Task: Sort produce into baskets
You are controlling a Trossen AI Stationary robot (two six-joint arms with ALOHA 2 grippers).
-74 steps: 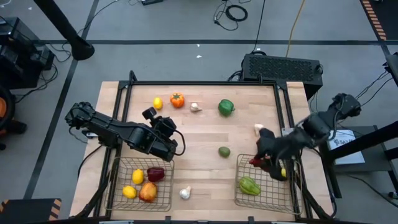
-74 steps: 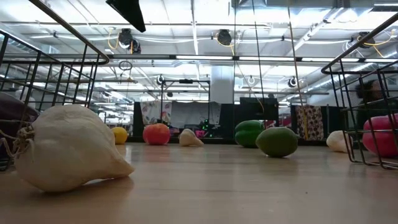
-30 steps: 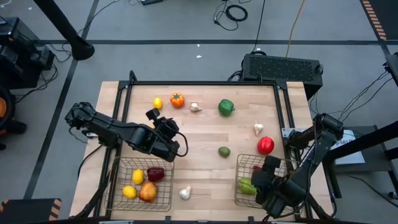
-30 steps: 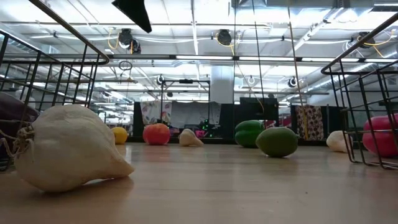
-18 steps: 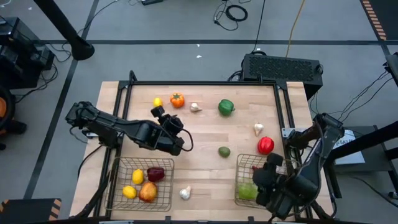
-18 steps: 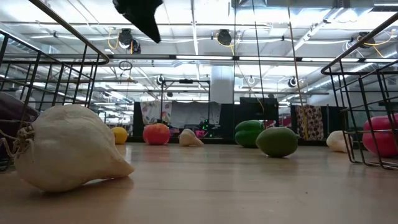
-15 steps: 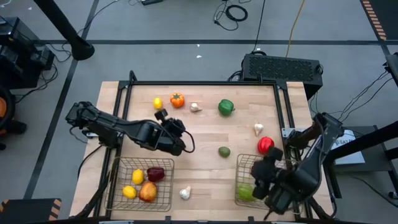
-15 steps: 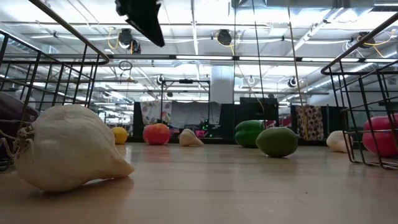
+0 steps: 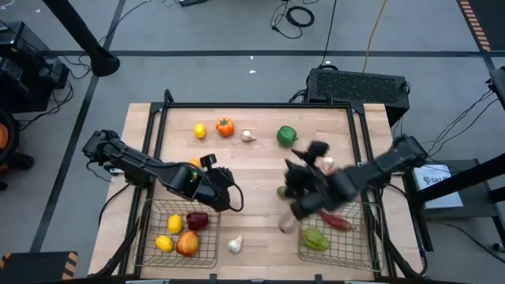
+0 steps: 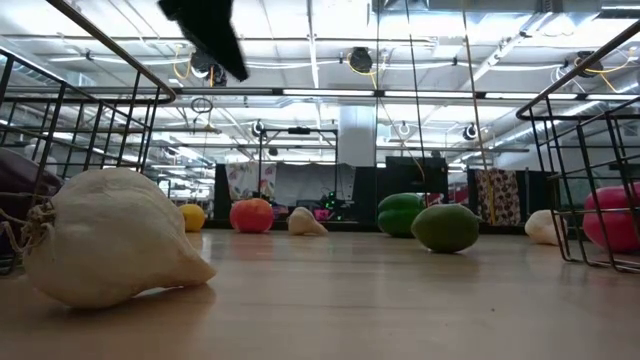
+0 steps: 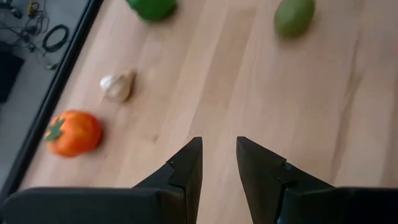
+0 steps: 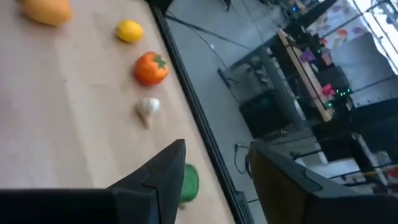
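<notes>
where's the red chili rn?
High view: the red chili lies in the right basket, at its far edge beside the green pepper, under the right arm.

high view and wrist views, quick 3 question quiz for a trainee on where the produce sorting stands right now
1. True or false: the left gripper is holding a piece of produce.
2. What lies on the table between the left basket and the right basket? A) a garlic bulb B) a lemon C) an orange
3. How many yellow lemons are in the left basket?

Key:
1. False. Its fingers are apart, with only bare table between them.
2. A
3. Two
</notes>
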